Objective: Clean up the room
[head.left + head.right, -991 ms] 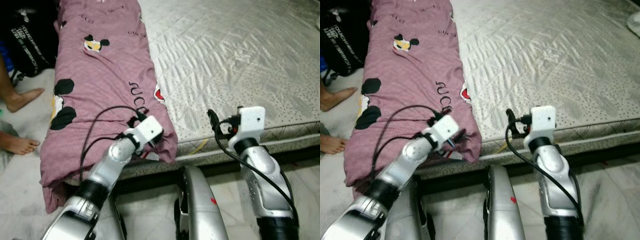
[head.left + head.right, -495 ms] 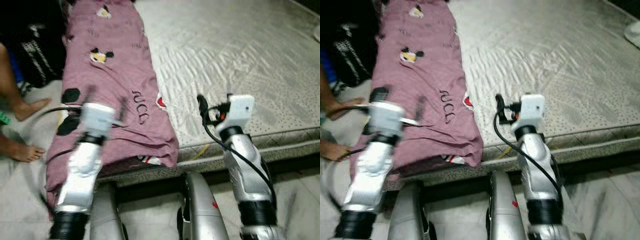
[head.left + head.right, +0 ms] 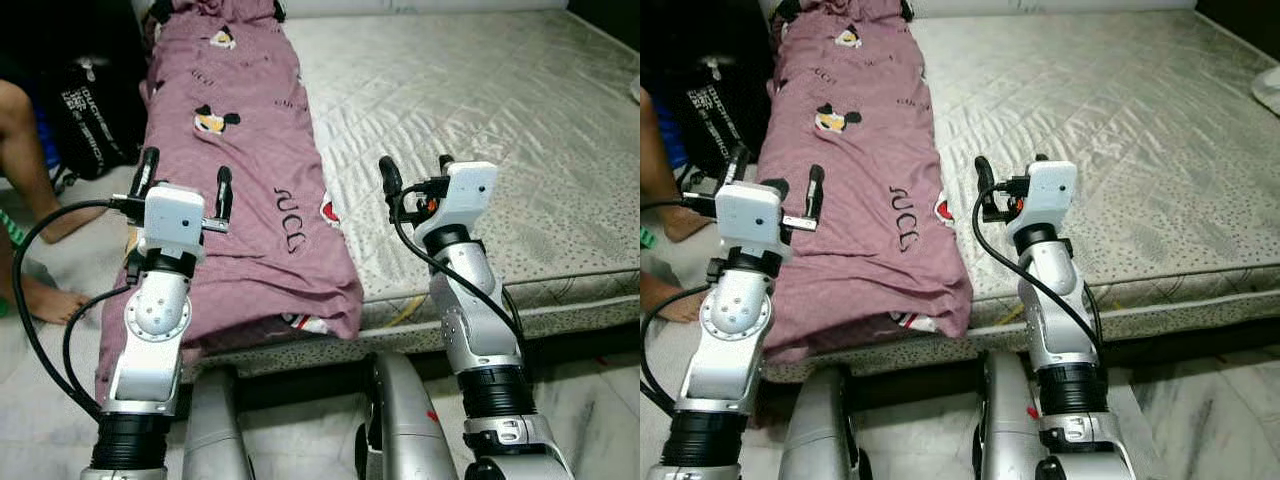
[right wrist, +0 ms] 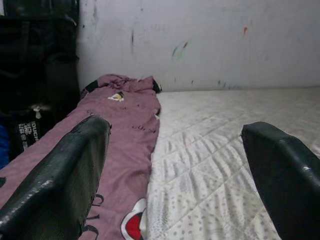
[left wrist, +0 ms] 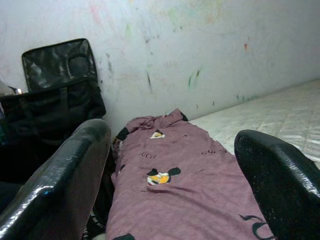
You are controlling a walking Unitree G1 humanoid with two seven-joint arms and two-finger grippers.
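Left wrist view: blanket (image 5: 175,200) beyond spread fingers (image 5: 60,185)

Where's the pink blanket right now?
The pink blanket lies along the mattress's left edge, its near end drooping over the front edge, just beyond the open left gripper.

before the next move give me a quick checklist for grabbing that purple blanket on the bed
1. Left hand open: ok, fingers spread wide, nothing between them.
2. Right hand open: ok, fingers apart, nothing between them.
3. Purple blanket within view: ok, it lies lengthwise along the left edge of the mattress, its near end draping over the edge.
4. Left hand lined up with the blanket: ok, raised above its near part, not touching.
5. Person's legs clear of the left arm's path: not ok, they are close beside the bed on the left.
6. Black bag free of the blanket: cannot tell, it sits right against the blanket's edge.
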